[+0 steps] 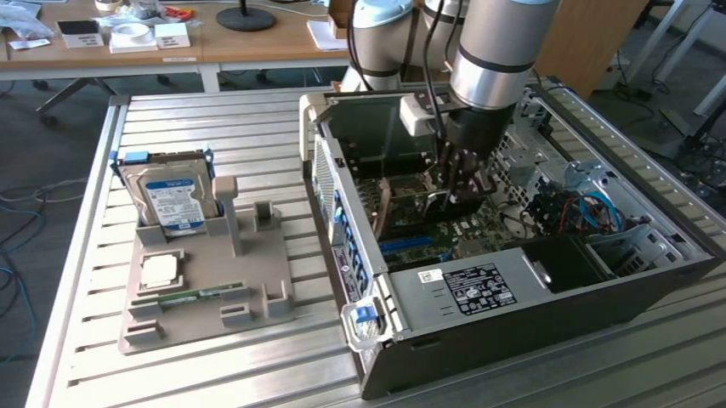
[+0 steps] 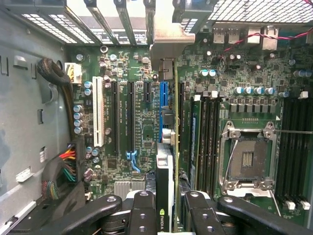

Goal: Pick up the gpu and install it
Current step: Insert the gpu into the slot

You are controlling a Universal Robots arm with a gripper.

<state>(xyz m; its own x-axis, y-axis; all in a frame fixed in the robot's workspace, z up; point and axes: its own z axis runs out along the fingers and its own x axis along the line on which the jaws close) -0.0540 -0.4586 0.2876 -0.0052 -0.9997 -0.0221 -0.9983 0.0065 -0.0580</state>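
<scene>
Gripper [image 2: 168, 208] jaws clamped on gpu [image 2: 165, 171], card edge-on inside case [image 1: 545, 331], lined up by blue slot [image 2: 163, 95]; can't tell if seated. Risk: slight tilt/offset vs slot, so connector jams on mobo [image 2: 137, 127] or bracket [image 2: 168, 36] snags.

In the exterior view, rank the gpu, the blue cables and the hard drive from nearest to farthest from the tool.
1. gpu: gripped in the tool, inside the case.
2. blue cables: inside the case, on the exterior view's right.
3. hard drive: outside the case, on the exterior view's left.
</scene>
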